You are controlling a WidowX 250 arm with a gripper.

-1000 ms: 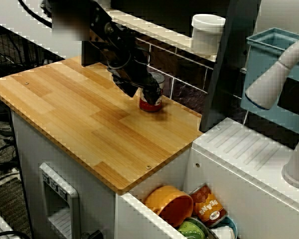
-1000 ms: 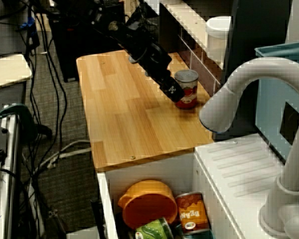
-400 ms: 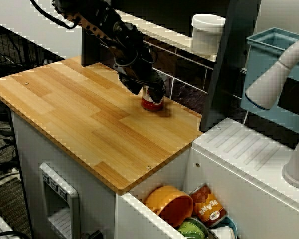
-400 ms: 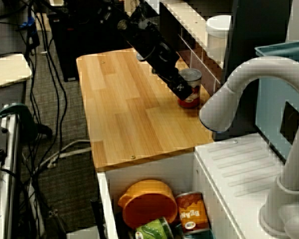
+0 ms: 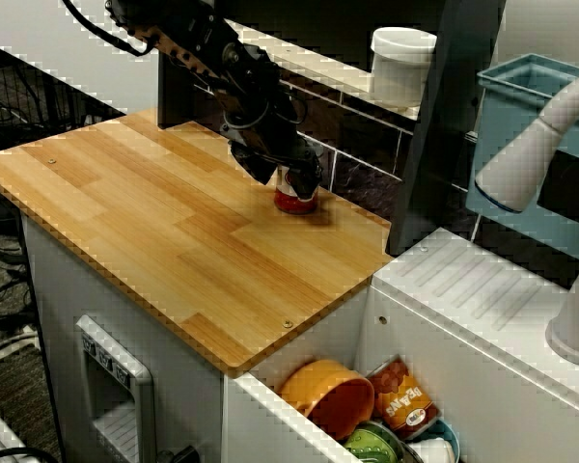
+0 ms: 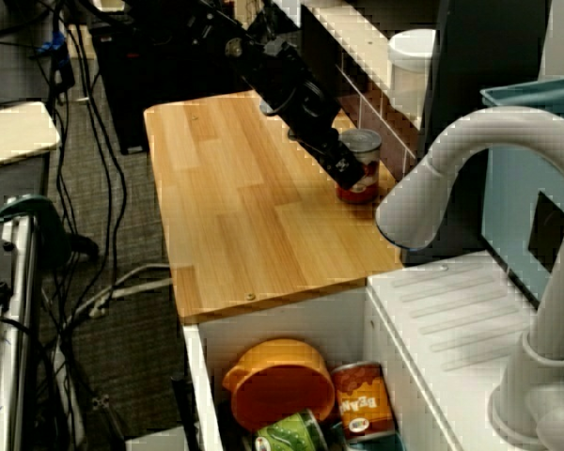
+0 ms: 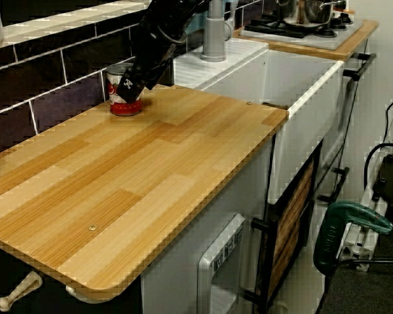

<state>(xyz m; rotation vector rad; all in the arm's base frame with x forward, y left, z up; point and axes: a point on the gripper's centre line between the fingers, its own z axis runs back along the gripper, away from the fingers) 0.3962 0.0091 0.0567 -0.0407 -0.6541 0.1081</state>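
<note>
**Tally of counter and sink**

Three cans in all: one red can (image 5: 295, 201) on the wooden counter (image 5: 154, 222), plus one orange-labelled can (image 5: 403, 400) and one green can (image 5: 372, 446) in the sink (image 5: 261, 424). One orange bowl (image 5: 328, 391) lies beside them. One white tub (image 5: 401, 64) — and one faucet (image 6: 451, 178).

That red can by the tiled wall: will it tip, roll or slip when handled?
The can stands upright on the wooden counter, so a low push probably slides it; a high one might tip it. It looks rigid metal, unlikely to crush.
</note>
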